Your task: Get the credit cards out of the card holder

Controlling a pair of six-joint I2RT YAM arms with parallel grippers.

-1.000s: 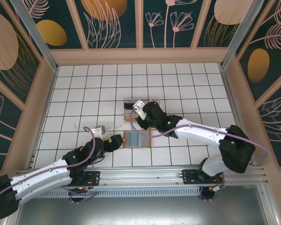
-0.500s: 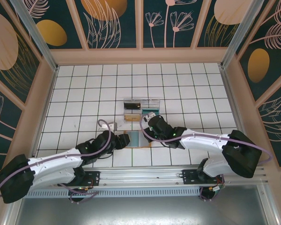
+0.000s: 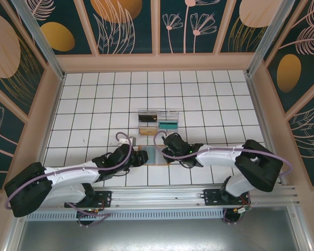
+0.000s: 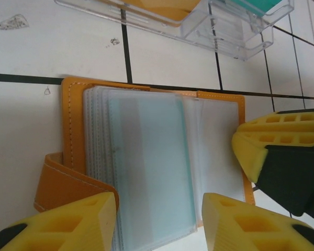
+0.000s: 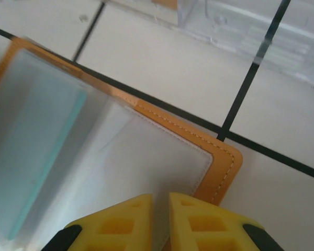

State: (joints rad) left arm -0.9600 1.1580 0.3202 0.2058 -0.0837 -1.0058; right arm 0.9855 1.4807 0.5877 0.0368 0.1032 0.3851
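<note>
One card holder (image 3: 153, 155) lies open on the white tiled table (image 3: 94, 104), near one clear tray (image 3: 158, 121). Two grippers meet it: the left gripper (image 4: 157, 219) has its fingers apart astride the sleeves, and the right gripper (image 5: 159, 219) has its fingers nearly together at the right corner. Teal floral panels (image 3: 125, 26) enclose the table.

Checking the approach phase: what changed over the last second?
The right gripper left the clear tray and pulled back to the right edge of the card holder, fingers nearly together. The left gripper swung right to its left side, jaws narrowing but open over the sleeves. Holder, open, and tray stayed put.
</note>
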